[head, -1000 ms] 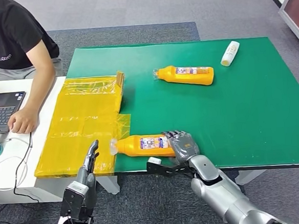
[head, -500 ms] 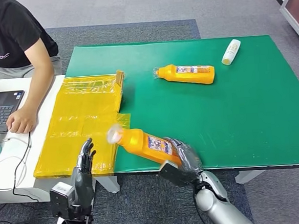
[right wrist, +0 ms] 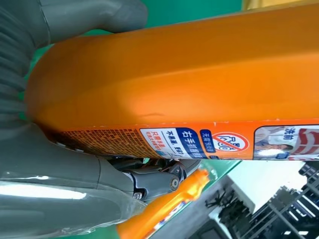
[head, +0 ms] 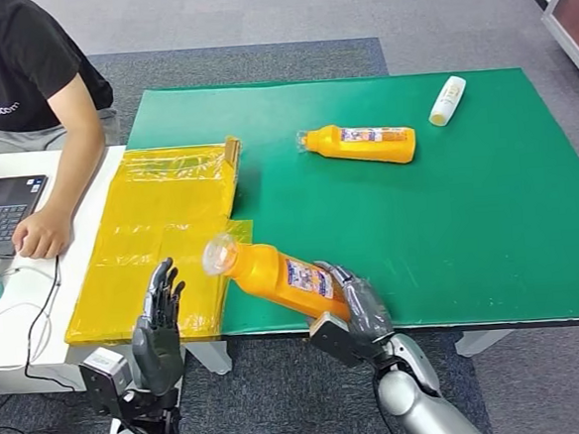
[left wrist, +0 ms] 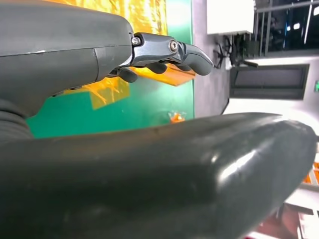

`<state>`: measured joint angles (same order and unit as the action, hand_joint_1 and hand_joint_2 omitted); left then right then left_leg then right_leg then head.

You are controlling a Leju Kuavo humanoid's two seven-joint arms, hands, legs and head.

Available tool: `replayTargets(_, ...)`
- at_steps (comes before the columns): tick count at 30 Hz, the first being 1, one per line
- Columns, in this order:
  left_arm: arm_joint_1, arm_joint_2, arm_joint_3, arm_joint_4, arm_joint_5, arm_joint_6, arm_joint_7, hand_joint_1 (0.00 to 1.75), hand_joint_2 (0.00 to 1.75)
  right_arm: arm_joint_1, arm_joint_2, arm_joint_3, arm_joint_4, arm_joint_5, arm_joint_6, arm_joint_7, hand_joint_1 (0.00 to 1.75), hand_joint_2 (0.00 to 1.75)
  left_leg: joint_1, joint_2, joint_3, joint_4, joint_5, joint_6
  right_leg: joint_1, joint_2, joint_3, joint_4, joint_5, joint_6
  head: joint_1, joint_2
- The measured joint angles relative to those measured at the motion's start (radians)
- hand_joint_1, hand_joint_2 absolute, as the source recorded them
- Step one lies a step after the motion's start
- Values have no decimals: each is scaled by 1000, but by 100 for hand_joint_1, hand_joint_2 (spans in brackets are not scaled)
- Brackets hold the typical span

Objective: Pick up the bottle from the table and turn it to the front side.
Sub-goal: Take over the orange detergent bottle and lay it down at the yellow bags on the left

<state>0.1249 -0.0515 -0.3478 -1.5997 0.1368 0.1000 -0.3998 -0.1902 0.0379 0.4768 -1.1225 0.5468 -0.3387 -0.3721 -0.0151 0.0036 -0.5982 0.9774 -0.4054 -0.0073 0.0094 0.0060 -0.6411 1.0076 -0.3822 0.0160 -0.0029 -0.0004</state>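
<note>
1. The right hand (head: pixel 356 307) grips an orange bottle (head: pixel 283 275) by its base at the near edge of the green table (head: pixel 482 223), raised off the surface; its long axis tilts, cap end up and to the left.
2. The left hand (head: pixel 159 330) hovers off the near-left corner, fingers spread, holding nothing.
3. A second orange bottle (head: pixel 360 144) lies on its side farther back, a white bottle (head: pixel 447 101) far right, yellow plastic sheets (head: pixel 161 236) at left. A person (head: pixel 30 86) sits at a laptop (head: pixel 1 209).
4. Half a second ago the bottle's cap end sat slightly lower and the left hand was lower.
</note>
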Motion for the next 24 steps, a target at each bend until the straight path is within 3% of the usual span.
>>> replayTargets(11,-84,0,-6,8,46,-74,41,0,0,8,26,16,-55,-270,179,7,175,175,0,0,0,0,0,0,0,0,0,0,0,0,0,0)
replayTargets(24,-139,0,-30,41,116,-96,65,0,0,17,33,33,-156,-387,243,8,175,175,0,0,-1,0,0,0,0,0,-1,0,0,0,0,0)
